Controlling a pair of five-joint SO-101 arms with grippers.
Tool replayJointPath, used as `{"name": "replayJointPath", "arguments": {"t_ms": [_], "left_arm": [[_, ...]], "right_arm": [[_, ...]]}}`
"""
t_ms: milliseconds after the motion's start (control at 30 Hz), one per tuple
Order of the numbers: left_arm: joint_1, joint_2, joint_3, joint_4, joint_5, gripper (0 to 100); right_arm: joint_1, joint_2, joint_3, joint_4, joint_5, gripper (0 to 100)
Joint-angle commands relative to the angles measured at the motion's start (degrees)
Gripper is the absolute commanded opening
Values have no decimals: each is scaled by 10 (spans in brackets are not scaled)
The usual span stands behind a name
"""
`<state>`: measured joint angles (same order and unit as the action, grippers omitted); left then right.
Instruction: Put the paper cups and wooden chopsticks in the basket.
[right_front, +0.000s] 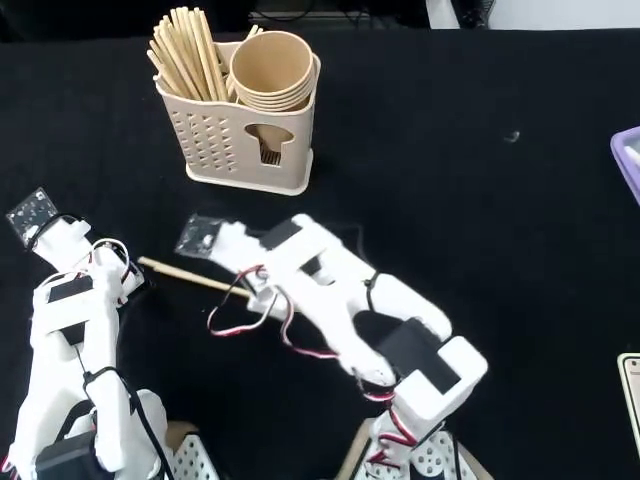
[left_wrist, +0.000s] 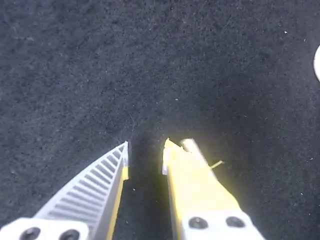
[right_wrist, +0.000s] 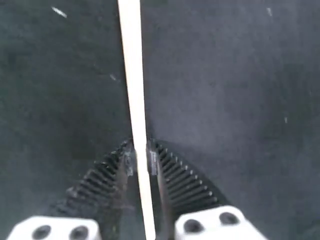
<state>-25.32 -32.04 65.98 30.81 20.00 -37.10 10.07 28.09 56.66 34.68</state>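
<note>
Black cloth (right_front: 480, 200); chopstick (right_wrist: 131, 75) inside right gripper (right_wrist: 141, 150).

Even bright light, black table (right_front: 520, 260) soaking up shadows, left claw (left_wrist: 145, 147) glaring yellow-white, right wrist view dimmer.

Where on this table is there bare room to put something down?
The widest bare cloth runs right of the basket out to the purple object. It is crowded in front of the basket, where the right gripper holds a chopstick beside the left arm.
</note>
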Motion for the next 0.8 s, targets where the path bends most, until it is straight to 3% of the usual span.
{"name": "replayJointPath", "arguments": {"t_ms": [0,167,400,567,767], "left_arm": [[-4,-16,-4,-9,4,123],[-4,-16,-4,-9,4,123],[-4,-16,-5,-9,4,123],[-4,-16,-4,-9,4,123],[-3,-16,-4,-9,4,123]], "right_arm": [[56,-58,-6,36,-10,10],[89,-172,45,71,-7,10],[81,-323,102,77,-13,10],[75,-434,75,72,-82,11],[22,-482,58,-108,-178,11]]}}
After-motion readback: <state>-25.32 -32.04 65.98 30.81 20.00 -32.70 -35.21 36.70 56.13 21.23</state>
